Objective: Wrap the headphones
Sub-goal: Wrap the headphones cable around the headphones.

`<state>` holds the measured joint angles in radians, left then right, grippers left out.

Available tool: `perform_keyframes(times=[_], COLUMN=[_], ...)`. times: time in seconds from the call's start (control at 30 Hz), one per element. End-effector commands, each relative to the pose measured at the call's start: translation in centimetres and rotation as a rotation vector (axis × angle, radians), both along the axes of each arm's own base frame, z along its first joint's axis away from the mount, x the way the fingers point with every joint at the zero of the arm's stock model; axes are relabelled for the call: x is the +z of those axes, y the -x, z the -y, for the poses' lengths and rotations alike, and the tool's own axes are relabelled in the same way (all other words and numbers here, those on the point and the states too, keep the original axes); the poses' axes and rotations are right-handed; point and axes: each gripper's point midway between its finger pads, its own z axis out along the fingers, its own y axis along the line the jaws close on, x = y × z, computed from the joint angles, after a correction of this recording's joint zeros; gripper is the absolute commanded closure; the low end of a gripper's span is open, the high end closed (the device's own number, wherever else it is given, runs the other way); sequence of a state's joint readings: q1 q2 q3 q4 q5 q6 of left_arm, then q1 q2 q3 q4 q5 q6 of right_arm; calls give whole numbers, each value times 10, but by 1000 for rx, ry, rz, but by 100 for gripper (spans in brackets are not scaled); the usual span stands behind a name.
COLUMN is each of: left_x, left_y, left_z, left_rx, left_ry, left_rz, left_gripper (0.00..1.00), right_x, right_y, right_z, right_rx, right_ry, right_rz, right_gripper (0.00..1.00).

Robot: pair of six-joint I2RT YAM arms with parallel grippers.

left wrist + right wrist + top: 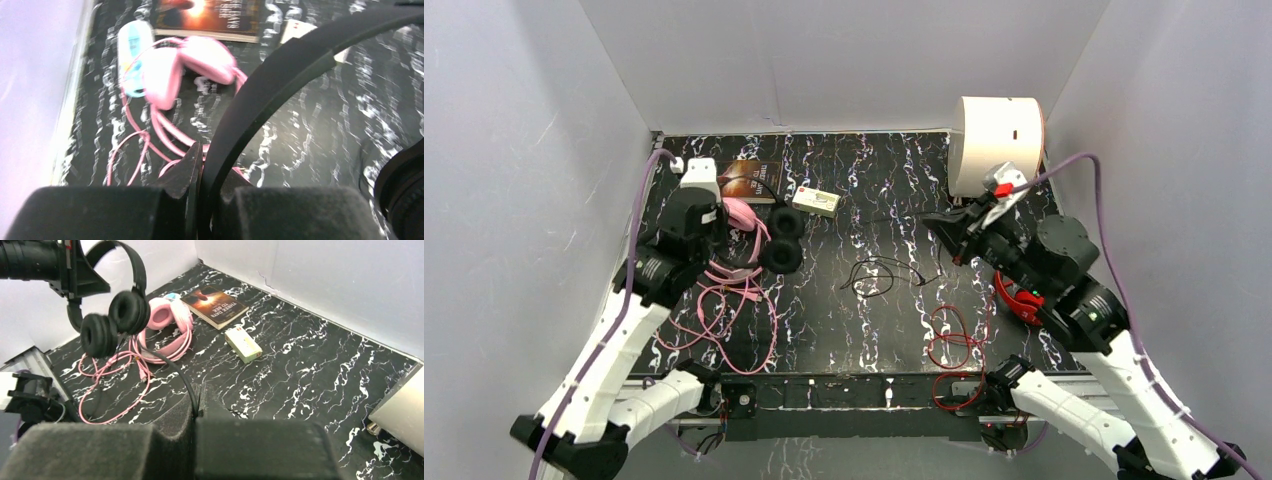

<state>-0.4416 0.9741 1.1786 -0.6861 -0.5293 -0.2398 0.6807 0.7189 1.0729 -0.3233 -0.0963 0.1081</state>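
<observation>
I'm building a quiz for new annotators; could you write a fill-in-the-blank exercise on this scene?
1. The left gripper is shut on the small black over-ear headphones at their ___.
2. The right gripper pinches their thin black ___.
3. The bulky pink headphones lie on the black marbled table beside a paperback ___.
Missing: headband; cable; book.

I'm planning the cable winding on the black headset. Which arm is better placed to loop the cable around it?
Right: the right hand is shut on the black cable, while the left hand clamps the headband of the black headset, holding it up.
</observation>
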Motion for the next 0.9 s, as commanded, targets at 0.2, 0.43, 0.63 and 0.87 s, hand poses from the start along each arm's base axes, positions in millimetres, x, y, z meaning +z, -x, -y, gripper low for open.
perform_keyframes(times=[0.2, 0.43, 0.63, 0.87], left_x=[28, 13, 5, -28], left_y=[9, 6, 15, 26], left_z=[65, 32, 40, 87], left_rx=[-406, -213, -287, -575], left_ry=[170, 115, 117, 144], left_rz=[182, 137, 125, -69], left_gripper=[100, 100, 100, 100], right_x=[40, 73, 49, 84], right_y=[34, 34, -12, -15], right_z=[-58, -32, 24, -41], right_rx=[395, 265, -151, 147], right_ry=[-99, -173, -76, -54], right_rz=[5, 92, 65, 182], right_gripper=[100, 100, 100, 100])
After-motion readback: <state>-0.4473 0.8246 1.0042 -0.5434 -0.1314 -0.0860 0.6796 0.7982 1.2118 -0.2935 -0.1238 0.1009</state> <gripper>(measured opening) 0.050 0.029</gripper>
